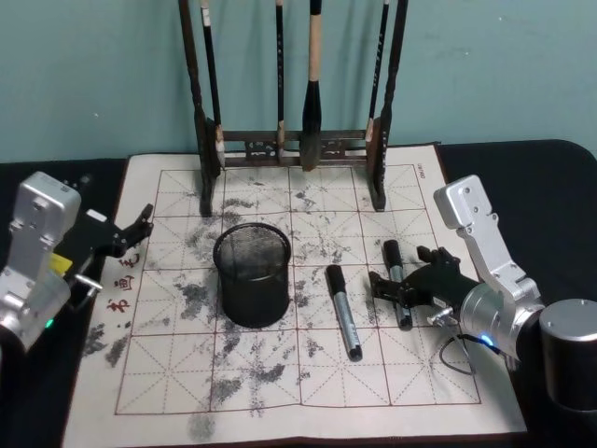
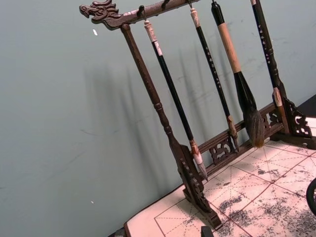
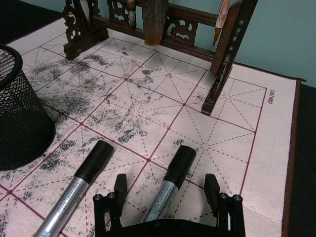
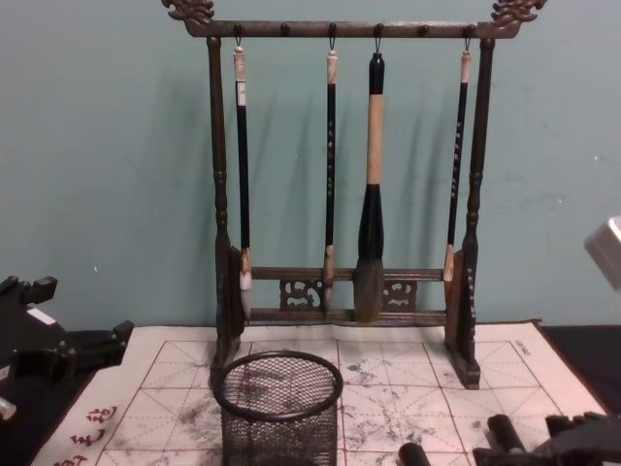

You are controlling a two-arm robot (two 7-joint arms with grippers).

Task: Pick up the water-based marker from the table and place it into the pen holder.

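Marker (image 3: 178, 159) on mat (image 3: 224, 131); right end effector (image 3: 166, 181) astride, jaws apart; left arm (image 1: 37, 252) idle.

Light reads even and moderate to me — it comes from the near side of the brush rack (image 4: 340, 291), whose soft, broad shadows fall on the wall (image 4: 107, 175) just behind it. The mat (image 1: 280, 373) in front of the rack is brightest; the table (image 1: 550, 177) beside it stays dark.

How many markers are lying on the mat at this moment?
2. The left marker lies just right of the pen holder; the right marker lies farther right, between the right gripper's open fingers. None seem hidden.
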